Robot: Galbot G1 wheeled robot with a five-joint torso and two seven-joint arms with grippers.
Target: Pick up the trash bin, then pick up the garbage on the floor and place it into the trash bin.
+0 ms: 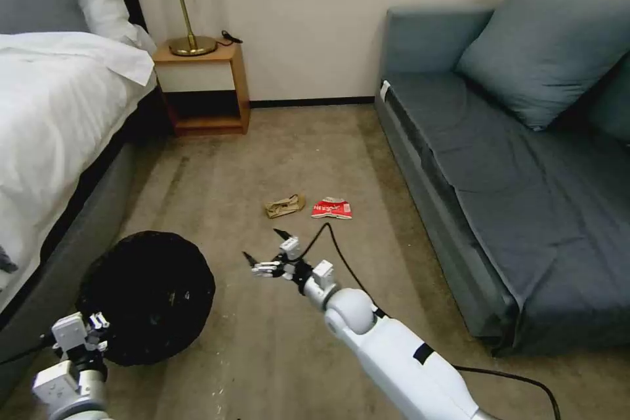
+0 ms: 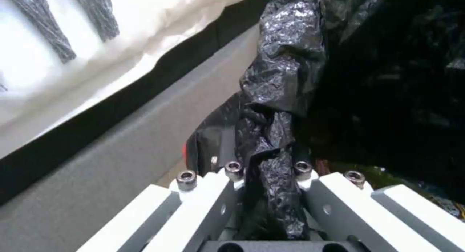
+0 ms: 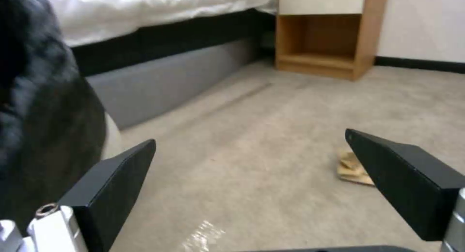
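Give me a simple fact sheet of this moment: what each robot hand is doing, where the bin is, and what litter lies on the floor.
left gripper: shut on the black bag at the rim of the trash bin, beside the bed
right gripper: open, holding nothing, low above the carpet
litter on the floor: tan paper wad and red-white packet, side by side ahead of the right gripper
nearby: sofa, nightstand

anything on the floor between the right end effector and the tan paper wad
No, bare carpet separates the open right end effector from the tan paper wad, seen in head and right wrist views.
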